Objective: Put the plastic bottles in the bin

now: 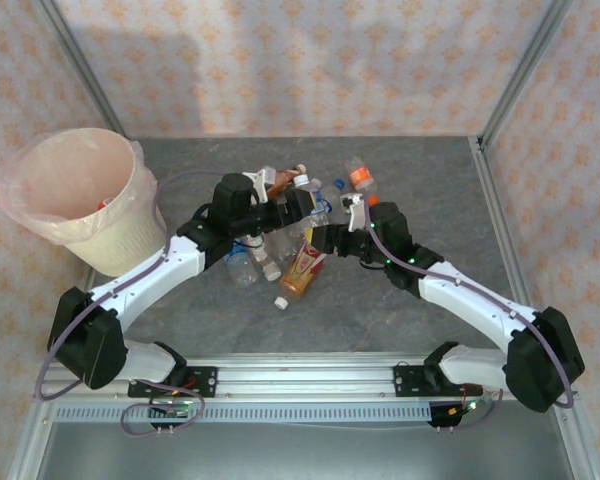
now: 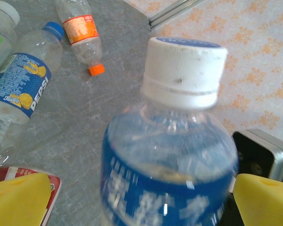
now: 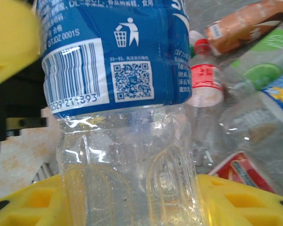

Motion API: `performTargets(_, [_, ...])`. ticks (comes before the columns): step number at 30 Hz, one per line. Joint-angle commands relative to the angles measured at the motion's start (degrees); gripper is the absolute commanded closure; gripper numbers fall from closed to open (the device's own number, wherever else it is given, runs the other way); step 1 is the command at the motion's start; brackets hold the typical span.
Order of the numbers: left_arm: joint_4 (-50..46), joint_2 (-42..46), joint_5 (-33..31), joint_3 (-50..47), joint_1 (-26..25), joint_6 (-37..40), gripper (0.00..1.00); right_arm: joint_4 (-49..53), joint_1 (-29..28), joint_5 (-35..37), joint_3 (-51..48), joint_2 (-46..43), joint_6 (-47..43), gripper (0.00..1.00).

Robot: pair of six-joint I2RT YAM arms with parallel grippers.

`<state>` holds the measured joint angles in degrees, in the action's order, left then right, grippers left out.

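The right gripper (image 3: 132,200) is clamped on the clear lower body of a blue-labelled bottle (image 3: 118,52), with its yellow fingers (image 3: 236,202) pressed against both sides of the plastic. The left gripper (image 2: 141,200) sits around the same bottle higher up, below the white cap (image 2: 186,70), with a yellow finger on either side. One finger seems to meet the label, but a strip of worktop shows beside the other, so this gripper has not closed. In the overhead view both grippers meet over the middle of the worktop (image 1: 380,310), and the bottle is held between them above the loose pile of bottles (image 1: 298,262). That pile includes a Pepsi bottle (image 2: 23,84), an orange-labelled one (image 2: 82,33) and a small red-labelled one (image 3: 205,77), all lying on their sides. The bin (image 1: 110,245) stands at the far left corner of the worktop, close to the left arm and well apart from the right one. The step in hand therefore looks like a pass from the right arm to the left. The next move probably calls for the left gripper to squeeze firmly on the label. The right gripper would then let go and draw back without dragging the bottle. After that, the left arm would carry the bottle over the bin's rim and drop it. Most of the bottles are not yet in the bin, so the task appears to be far from done.
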<state>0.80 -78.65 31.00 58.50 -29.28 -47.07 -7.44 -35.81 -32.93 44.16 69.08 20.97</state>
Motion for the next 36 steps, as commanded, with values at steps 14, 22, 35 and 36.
performTargets(14, [0.17,-0.28,-2.24,2.95,-1.13,1.71,0.44,-1.21,-1.99,-3.71,5.67,3.00,-2.05,0.38])
performTargets(22, [-2.18,-0.37,-6.21,3.37,-0.92,2.47,0.49,5.53,-1.98,-0.70,8.20,1.37,-6.24,0.08])
performTargets(35, [-26.76,6.12,-27.85,14.52,8.37,16.06,0.53,10.66,-1.98,36.59,5.67,-11.97,-5.38,0.01])
performTargets(36, [-28.64,7.01,-29.84,16.08,9.94,17.67,0.53,10.83,-1.98,40.26,5.68,-12.20,-4.63,0.01])
